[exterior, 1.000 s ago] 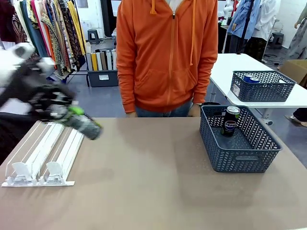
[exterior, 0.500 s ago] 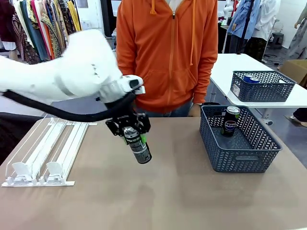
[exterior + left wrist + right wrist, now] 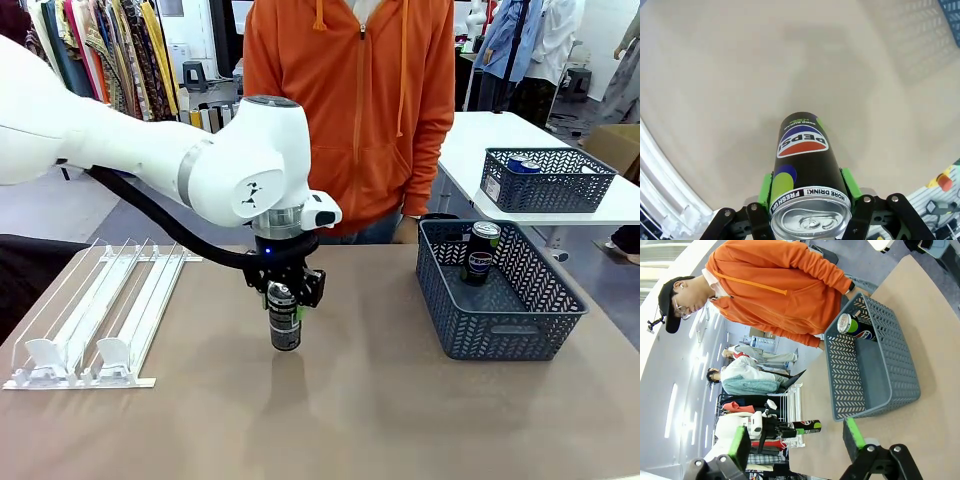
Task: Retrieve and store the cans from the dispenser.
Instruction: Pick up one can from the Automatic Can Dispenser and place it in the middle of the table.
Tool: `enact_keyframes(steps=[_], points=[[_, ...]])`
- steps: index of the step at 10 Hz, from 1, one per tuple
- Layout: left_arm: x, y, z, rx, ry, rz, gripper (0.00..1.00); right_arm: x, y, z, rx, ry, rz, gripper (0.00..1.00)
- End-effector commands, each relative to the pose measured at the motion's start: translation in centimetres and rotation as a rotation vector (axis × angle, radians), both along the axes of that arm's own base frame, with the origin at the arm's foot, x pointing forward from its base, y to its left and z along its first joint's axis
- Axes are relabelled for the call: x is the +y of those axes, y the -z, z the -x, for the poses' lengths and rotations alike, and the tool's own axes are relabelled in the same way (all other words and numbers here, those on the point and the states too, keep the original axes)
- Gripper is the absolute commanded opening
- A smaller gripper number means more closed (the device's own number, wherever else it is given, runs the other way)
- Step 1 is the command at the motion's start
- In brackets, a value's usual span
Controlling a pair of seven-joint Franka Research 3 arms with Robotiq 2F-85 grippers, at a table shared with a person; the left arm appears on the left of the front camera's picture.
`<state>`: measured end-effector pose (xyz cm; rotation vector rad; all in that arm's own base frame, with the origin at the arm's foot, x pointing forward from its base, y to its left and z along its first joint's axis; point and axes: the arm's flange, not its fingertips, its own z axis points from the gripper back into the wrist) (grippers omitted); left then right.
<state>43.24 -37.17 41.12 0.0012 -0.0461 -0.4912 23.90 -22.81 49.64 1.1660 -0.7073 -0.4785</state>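
We have the left gripper clamped on a black can, long axis vertical, silver top up, at mid-table between the dispenser at left and the basket at right. Can't tell if its base touches the table. Right gripper has its jaws spread wide, holding nothing.

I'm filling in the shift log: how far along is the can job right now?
Done: one can already stands in the dark basket. In hand: the left gripper is shut on a black can, upright at mid-table, between the dispenser and the basket. Left: releasing this can on the table. The dispenser lanes look empty. The right gripper is open, idle.
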Motion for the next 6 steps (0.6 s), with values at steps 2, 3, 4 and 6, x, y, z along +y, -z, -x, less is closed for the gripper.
enact_keyframes(steps=[2, 3, 4, 6], points=[[-0.14, -0.58, -1.15, 0.022, -0.037, -0.004, 0.0, 0.03, -0.14, -0.33, -0.042, 0.004, -0.005, 1.0], [0.03, -0.48, -1.35, 0.038, -0.041, -0.005, 0.0, 0.03, -0.14, -0.33, -0.042, 0.004, -0.005, 1.0], [0.1, -0.53, -1.14, 0.037, -0.044, 0.009, 0.05, 0.03, -0.14, -0.33, -0.042, 0.004, -0.005, 1.0], [-0.06, -0.1, -0.75, 0.033, -0.027, 0.001, 1.0, 0.03, -0.14, -0.33, -0.042, 0.004, -0.005, 1.0]])
